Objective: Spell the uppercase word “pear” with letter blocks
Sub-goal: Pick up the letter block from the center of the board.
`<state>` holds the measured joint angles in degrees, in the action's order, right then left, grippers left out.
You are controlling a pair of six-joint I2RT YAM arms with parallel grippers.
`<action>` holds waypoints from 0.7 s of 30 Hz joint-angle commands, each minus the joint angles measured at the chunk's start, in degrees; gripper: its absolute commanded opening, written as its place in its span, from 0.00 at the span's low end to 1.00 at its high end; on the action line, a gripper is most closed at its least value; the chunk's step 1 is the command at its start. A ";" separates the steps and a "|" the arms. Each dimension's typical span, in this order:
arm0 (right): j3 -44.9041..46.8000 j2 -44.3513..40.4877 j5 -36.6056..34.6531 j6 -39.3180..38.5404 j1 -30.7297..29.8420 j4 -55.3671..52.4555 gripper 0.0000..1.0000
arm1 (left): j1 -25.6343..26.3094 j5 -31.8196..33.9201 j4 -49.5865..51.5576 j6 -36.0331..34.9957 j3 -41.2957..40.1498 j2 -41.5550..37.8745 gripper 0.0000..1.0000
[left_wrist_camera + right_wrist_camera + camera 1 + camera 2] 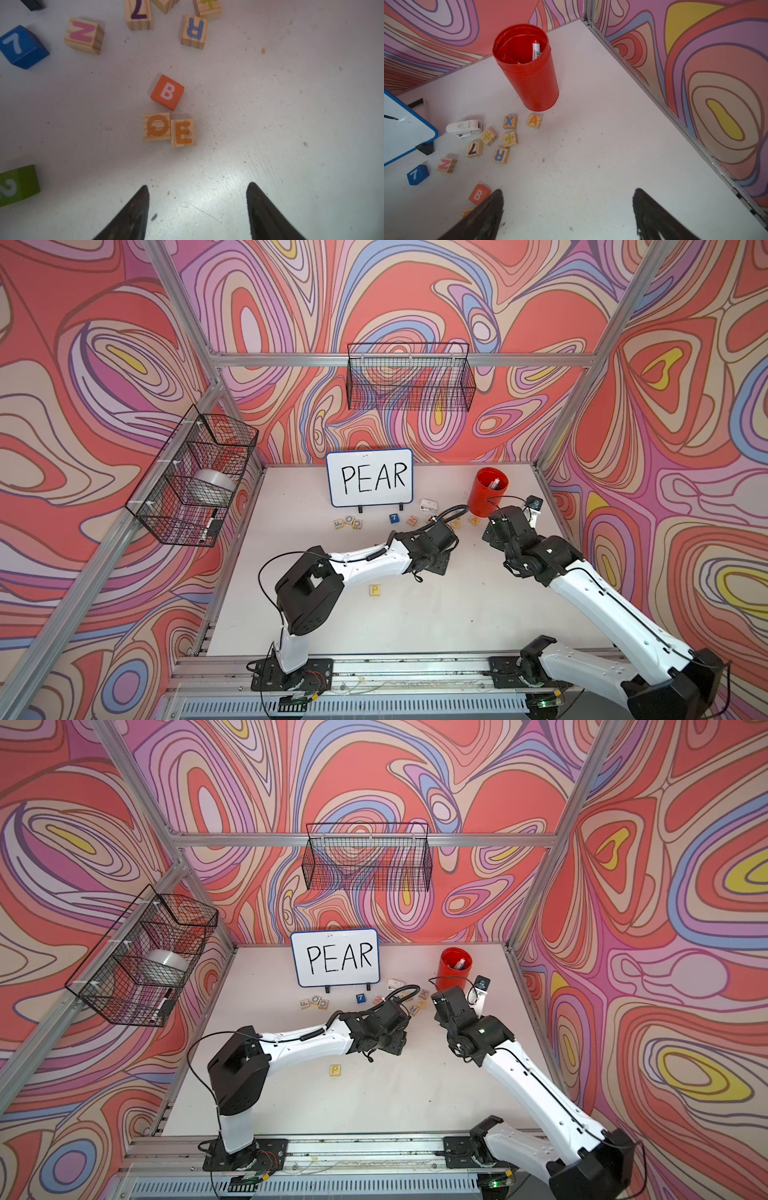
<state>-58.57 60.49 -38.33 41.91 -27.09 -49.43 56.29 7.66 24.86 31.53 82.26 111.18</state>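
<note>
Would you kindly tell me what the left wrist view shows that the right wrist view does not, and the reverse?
Only the left wrist view: the E block, a green block and the open left claw.
Only the right wrist view: the A block beside the red cup, an X block, a corner of the whiteboard and the open right claw.
Both: the R block, orange B block, N block and blue 7 block.

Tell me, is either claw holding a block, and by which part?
Nothing is held: the left claw and the right claw both stand open and empty.
</note>
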 commanded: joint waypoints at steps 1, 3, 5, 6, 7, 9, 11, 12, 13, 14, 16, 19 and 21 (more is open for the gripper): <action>-0.76 -1.54 -0.70 -3.68 0.78 -0.39 0.98 | -0.02 -0.83 2.62 -1.29 3.03 2.70 0.69; -1.14 -1.51 -0.70 -4.54 1.19 0.01 0.98 | -0.03 -1.20 3.00 -0.86 3.84 4.24 0.69; -1.75 -0.87 -0.63 -4.95 1.36 0.20 0.98 | -0.02 -1.42 2.82 -0.38 3.85 5.39 0.69; -1.98 -0.65 -0.70 -5.01 1.35 0.25 0.98 | -0.04 -1.57 2.70 -0.25 3.96 5.82 0.69; -2.16 -0.44 -0.63 -5.08 1.34 0.36 0.98 | 0.03 -1.70 2.50 -0.12 3.96 6.30 0.69; -2.09 -0.54 0.10 -5.51 1.48 1.42 0.98 | -0.03 -1.60 2.36 -0.06 4.22 7.30 0.69; -1.83 -0.89 0.82 -5.81 1.50 2.59 0.98 | -0.04 -1.67 2.94 -0.02 5.36 8.78 0.70; -1.73 -1.11 0.96 -5.86 1.51 2.91 0.98 | -0.04 -1.85 3.28 -0.01 5.93 9.32 0.70; -1.57 -1.31 1.06 -5.79 1.50 3.32 0.98 | -0.04 -1.87 3.48 -0.11 6.53 10.03 0.70; -1.49 -1.47 1.13 -5.72 1.51 3.48 0.98 | -0.05 -1.78 3.68 -0.06 6.98 10.58 0.70; -1.37 -1.82 1.04 -5.82 1.51 3.47 0.98 | -0.04 -1.58 3.94 -0.02 7.80 11.49 0.70; -1.04 -2.50 0.54 -5.83 1.51 3.08 0.98 | -0.13 -1.17 4.30 -0.23 9.08 12.85 0.70; -0.77 -2.96 0.10 -5.87 1.51 2.79 0.98 | -0.41 -0.98 4.82 -0.22 9.95 13.74 0.70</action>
<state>-59.33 58.94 -37.52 36.60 -25.89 -46.74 56.25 6.00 27.35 31.51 90.30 123.28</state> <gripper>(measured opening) 0.984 0.695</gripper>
